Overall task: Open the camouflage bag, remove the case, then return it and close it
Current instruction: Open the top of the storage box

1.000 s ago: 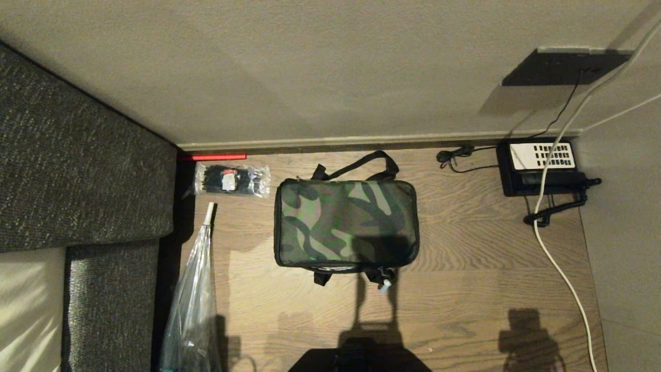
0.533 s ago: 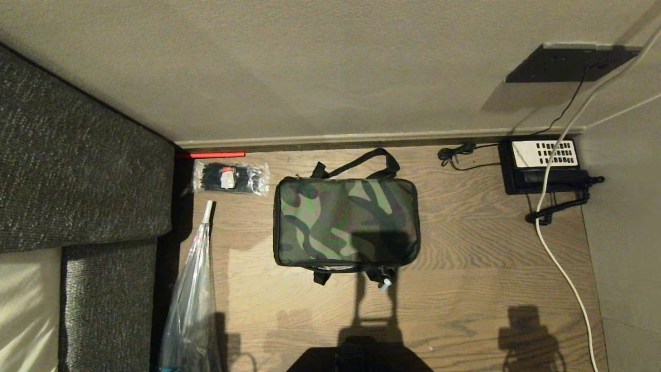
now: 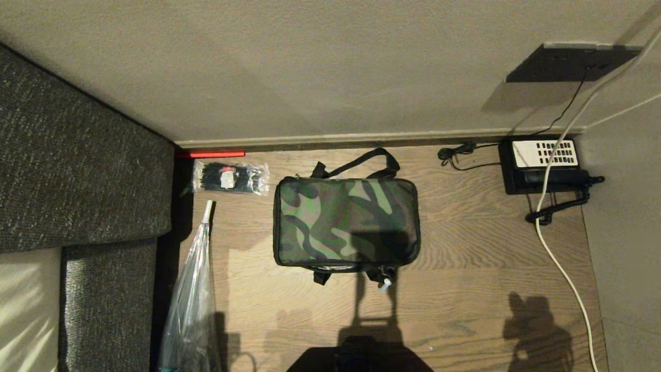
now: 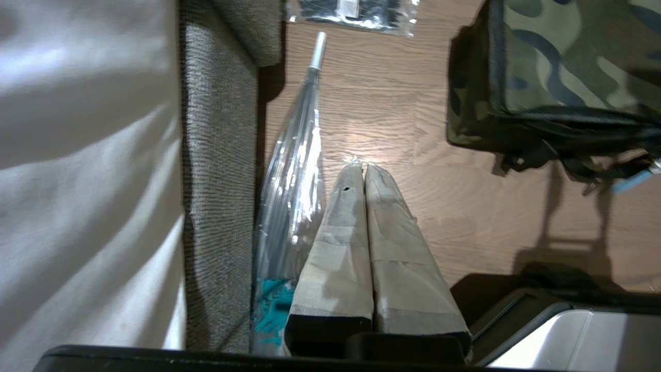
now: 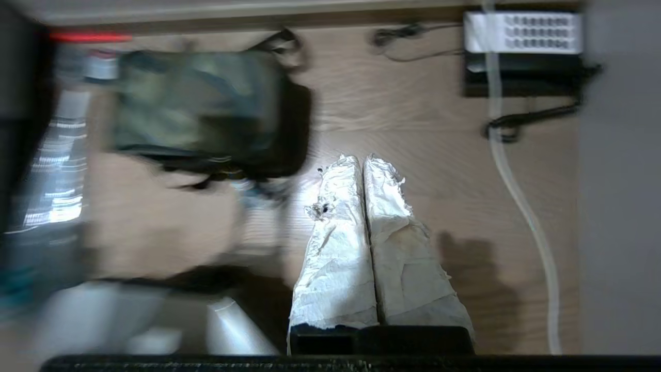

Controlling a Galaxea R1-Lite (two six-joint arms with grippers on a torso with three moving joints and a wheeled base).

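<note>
Nothing of the task is seen done: the camouflage bag [image 3: 346,223] is shown zipped shut at frame centre, long axis running left to right, strap toward the wall. The left gripper [image 4: 364,168] and right gripper [image 5: 363,160] are pressed together, empty.

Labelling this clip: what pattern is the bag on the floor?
Green, brown and black camouflage on the camouflage bag, clearest in the head view.

camouflage bag [image 3: 346,222] | closed, lying flat on wooden surface | black strap behind | front zipper apparently shut
</note>
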